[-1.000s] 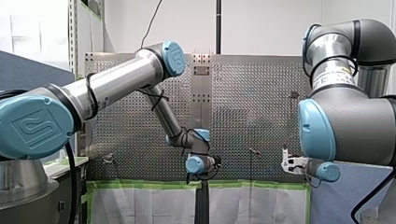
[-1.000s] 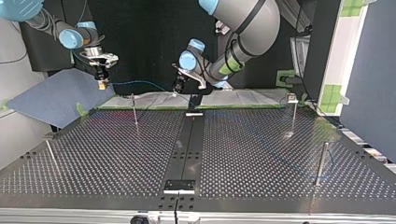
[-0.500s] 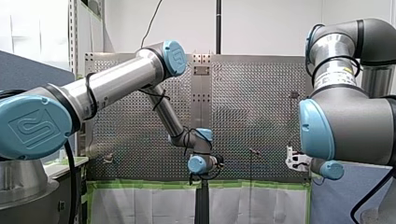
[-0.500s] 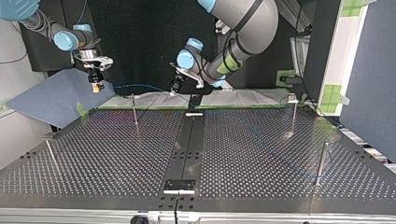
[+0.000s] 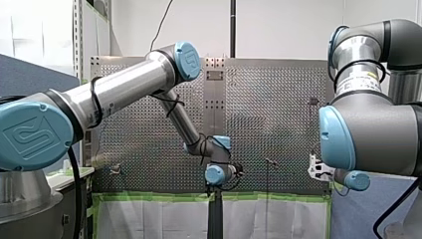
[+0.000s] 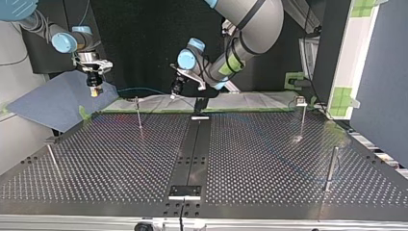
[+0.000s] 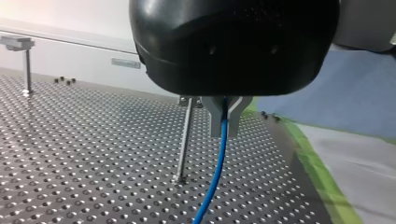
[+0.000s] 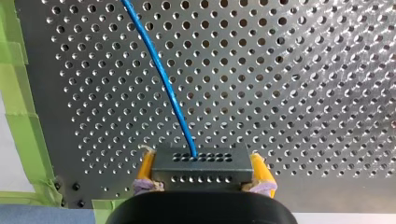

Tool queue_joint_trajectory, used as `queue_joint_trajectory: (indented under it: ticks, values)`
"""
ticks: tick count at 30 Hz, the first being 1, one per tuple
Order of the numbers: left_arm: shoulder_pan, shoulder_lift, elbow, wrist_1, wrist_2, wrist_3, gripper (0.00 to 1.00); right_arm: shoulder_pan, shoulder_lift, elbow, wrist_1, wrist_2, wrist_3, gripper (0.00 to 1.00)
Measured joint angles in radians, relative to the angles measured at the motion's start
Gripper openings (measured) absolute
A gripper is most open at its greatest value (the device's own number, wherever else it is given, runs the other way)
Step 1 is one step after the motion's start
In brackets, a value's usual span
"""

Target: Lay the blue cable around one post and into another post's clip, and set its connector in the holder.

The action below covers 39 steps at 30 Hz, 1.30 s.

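- Where the left wrist view looks along its own fingers, my left tool (image 7: 224,116) is closed on the blue cable (image 7: 215,172). The cable drops from between the metal fingers toward the perforated worktop (image 7: 93,154).
- A thin upright post (image 7: 186,140) stands just beside that hanging length of cable.
- In the right wrist view, my right tool (image 8: 201,170) grips the dark connector (image 8: 201,164) between its yellow pads (image 8: 145,167). The cable leaves the connector's front face and curves away over the worktop.
- In the top view, both tools hang above the worktop's far edge, my right tool at the view's left and my left tool near the middle.
- The cable runs between them in a shallow arc, passing close to the top of the post. I cannot tell whether it touches the post.
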Motion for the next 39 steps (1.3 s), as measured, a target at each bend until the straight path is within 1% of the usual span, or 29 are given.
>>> queue_joint_trajectory:
  ticks: [7, 15, 21, 30, 39]
  values:
    - [-0.002, 0.000, 0.025, -0.020, -0.001, -0.018, 0.00, -0.007, 0.000, -0.018, 0.010, 0.001, 0.008, 0.00]
    - [-0.003, 0.000, 0.032, -0.027, -0.001, -0.020, 0.00, -0.010, 0.000, -0.030, 0.013, 0.000, 0.010, 0.00]
    - [-0.007, -0.001, 0.039, -0.038, -0.001, -0.020, 0.00, -0.011, 0.000, -0.042, 0.013, 0.000, 0.023, 0.00]
    - [-0.024, -0.002, 0.063, -0.058, -0.002, -0.022, 0.00, -0.012, 0.000, -0.054, 0.012, 0.000, 0.028, 0.00]
    - [-0.027, -0.002, 0.080, -0.075, -0.020, -0.025, 0.00, -0.012, 0.001, -0.074, 0.018, -0.001, 0.037, 0.00]
